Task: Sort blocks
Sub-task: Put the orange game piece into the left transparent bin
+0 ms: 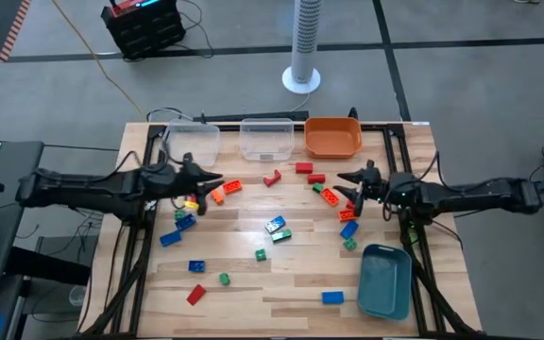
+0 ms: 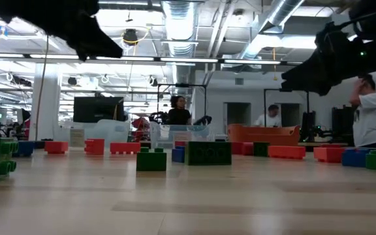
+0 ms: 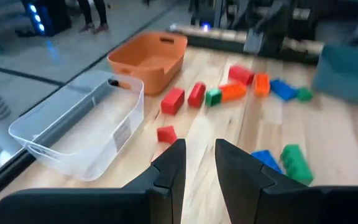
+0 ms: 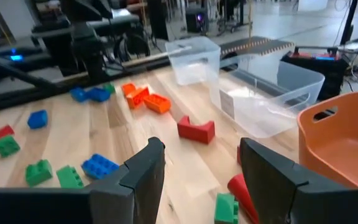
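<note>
A: What lies nearest on the bench (image 1: 281, 293)?

B: A blue-grey bin (image 1: 385, 280) at the near right, with a blue brick (image 1: 332, 297) beside it and a red brick (image 1: 195, 295) to the near left. None of the blocks (image 1: 277, 227) looks sorted yet; they are scattered across the middle.

A: And the arms?

B: Both hover mid-bench. The left pincer (image 1: 213, 184) is slightly open and empty, above the orange bricks (image 1: 226, 191), probably poised to choose one. The right pincer (image 1: 345, 178) is released, its fingers spread and empty, over the red and orange bricks on the right, which suggests it is ready to drop onto one.

A: Farther back?

B: Two clear bins (image 1: 267, 139) and an orange bin (image 1: 333, 137) line the far edge, likely one per colour, all within either arm's reach.
</note>
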